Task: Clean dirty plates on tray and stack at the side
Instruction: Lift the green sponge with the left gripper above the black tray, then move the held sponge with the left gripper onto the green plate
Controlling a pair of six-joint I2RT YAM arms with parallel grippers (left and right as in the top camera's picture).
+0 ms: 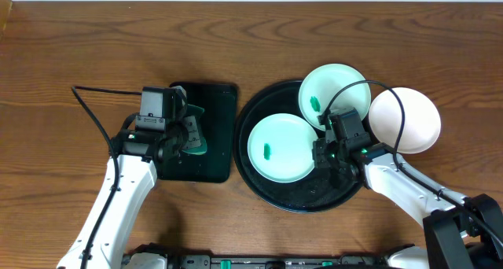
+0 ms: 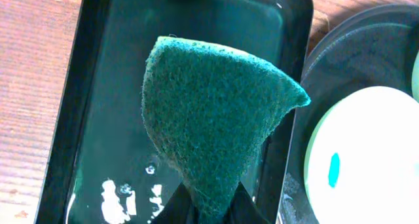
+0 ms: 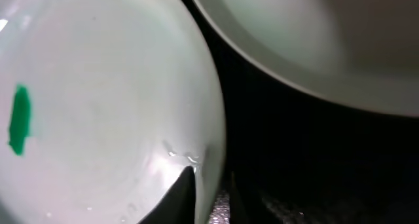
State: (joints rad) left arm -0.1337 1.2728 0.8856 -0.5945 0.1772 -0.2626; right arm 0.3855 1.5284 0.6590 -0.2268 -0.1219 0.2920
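Note:
Two pale mint-green plates lie on the round black tray (image 1: 306, 197). The nearer plate (image 1: 280, 148) (image 3: 98, 86) carries a small green smear (image 3: 19, 119). My right gripper (image 1: 321, 152) (image 3: 211, 181) is shut on its right rim, one finger on the inside and one outside. The farther mint plate (image 1: 334, 92) (image 3: 314, 40) leans on the tray's back rim and has a smear too. A white plate (image 1: 405, 119) rests at the tray's right edge. My left gripper (image 1: 191, 135) (image 2: 213, 209) is shut on a dark green sponge (image 2: 216, 112), holding it above the rectangular tray.
The small rectangular black tray (image 1: 212, 96) (image 2: 111, 67) sits left of the round tray, wet, with white glints of light on its floor. Brown wooden table (image 1: 78, 41) surrounds both trays. A black cable loops over the far plate.

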